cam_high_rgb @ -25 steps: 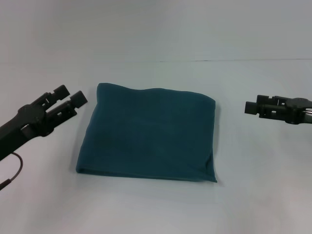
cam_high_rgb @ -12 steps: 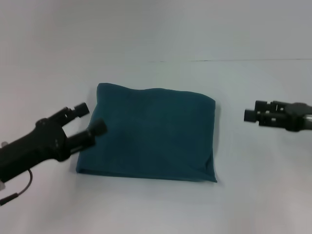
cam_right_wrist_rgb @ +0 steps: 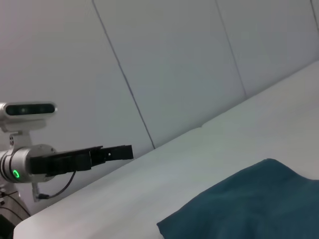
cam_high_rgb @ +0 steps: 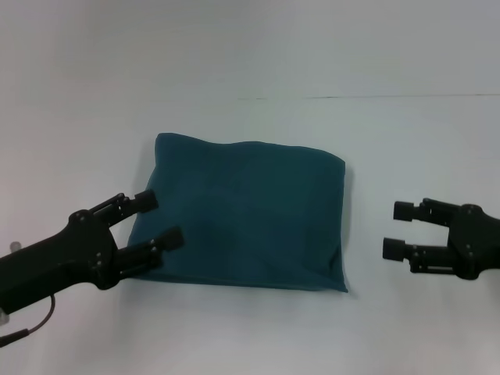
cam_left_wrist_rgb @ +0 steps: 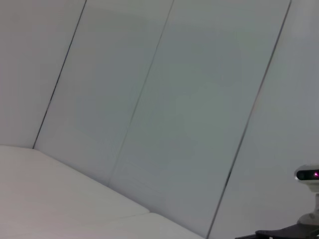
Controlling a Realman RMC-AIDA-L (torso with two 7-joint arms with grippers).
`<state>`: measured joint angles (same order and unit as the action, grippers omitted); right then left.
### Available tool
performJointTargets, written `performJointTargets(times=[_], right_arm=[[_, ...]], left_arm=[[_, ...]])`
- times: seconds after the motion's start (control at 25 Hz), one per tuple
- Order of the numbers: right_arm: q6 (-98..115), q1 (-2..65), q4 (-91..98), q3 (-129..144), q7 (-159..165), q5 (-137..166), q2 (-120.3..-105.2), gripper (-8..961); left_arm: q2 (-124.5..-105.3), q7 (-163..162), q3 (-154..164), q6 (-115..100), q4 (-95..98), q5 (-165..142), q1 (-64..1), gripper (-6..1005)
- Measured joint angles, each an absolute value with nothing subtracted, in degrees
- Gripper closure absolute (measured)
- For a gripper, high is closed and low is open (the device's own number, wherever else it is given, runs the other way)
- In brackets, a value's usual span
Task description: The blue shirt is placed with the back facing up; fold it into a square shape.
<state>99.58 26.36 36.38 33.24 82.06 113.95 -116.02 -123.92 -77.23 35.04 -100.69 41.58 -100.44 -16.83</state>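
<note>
While both arms hang at the sides, the blue shirt [cam_high_rgb: 238, 219] lies folded in the middle of the white table [cam_high_rgb: 250, 328]; it makes a plump, nearly square pad, dark teal all over, plain side up, no lettering showing; its far edge runs a little wavy, its near edge is straight and shows stacked layers, and a soft crease runs down close to its right edge; the corners look rounded, the cloth fairly smooth.

Over on the left, the left gripper [cam_high_rgb: 156, 220] sits at the shirt's left edge with its fingers spread wide; one fingertip is at the edge, the other overlaps the near-left part of the cloth in the head view; whether either touches the fabric, I cannot tell.

On the other side, the right gripper [cam_high_rgb: 398, 229] hovers well apart from the shirt's right edge, fingers pointing toward it and parted wide, nothing between them.

From the right wrist view, a corner of the shirt [cam_right_wrist_rgb: 249, 204] bulges on the table, with the left gripper [cam_right_wrist_rgb: 117, 152] beyond it against a panelled wall [cam_right_wrist_rgb: 164, 59].
</note>
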Motion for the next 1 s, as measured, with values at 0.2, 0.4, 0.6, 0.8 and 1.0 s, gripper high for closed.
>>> performJointTargets(times=[0.2, 0.4, 0.6, 0.8, 1.0], right_arm=[[99.9, 25.4, 36.4, 33.3, 81.9, 114.2, -116.15, 38], [100.3, 25.2, 36.4, 33.4, 82.1, 115.9, -116.18, 38], [100.8, 25.2, 36.4, 33.5, 82.3, 116.5, -116.18, 37], [101.0, 25.1, 36.4, 33.5, 82.3, 116.6, -116.18, 37], [101.6, 25.1, 36.4, 33.5, 82.3, 116.7, -116.09, 37]], left_arm=[[-123.92, -77.2, 35.2, -101.6, 41.6, -100.7, -16.8, 125], [-123.93, -77.2, 35.1, -102.3, 41.6, -101.9, -16.9, 124], [-123.93, -77.2, 35.1, -102.6, 41.7, -102.0, -17.0, 124], [-123.93, -77.2, 35.0, -102.9, 41.7, -102.1, -17.1, 125], [-123.92, -77.2, 35.1, -102.9, 41.8, -102.2, -17.1, 126]])
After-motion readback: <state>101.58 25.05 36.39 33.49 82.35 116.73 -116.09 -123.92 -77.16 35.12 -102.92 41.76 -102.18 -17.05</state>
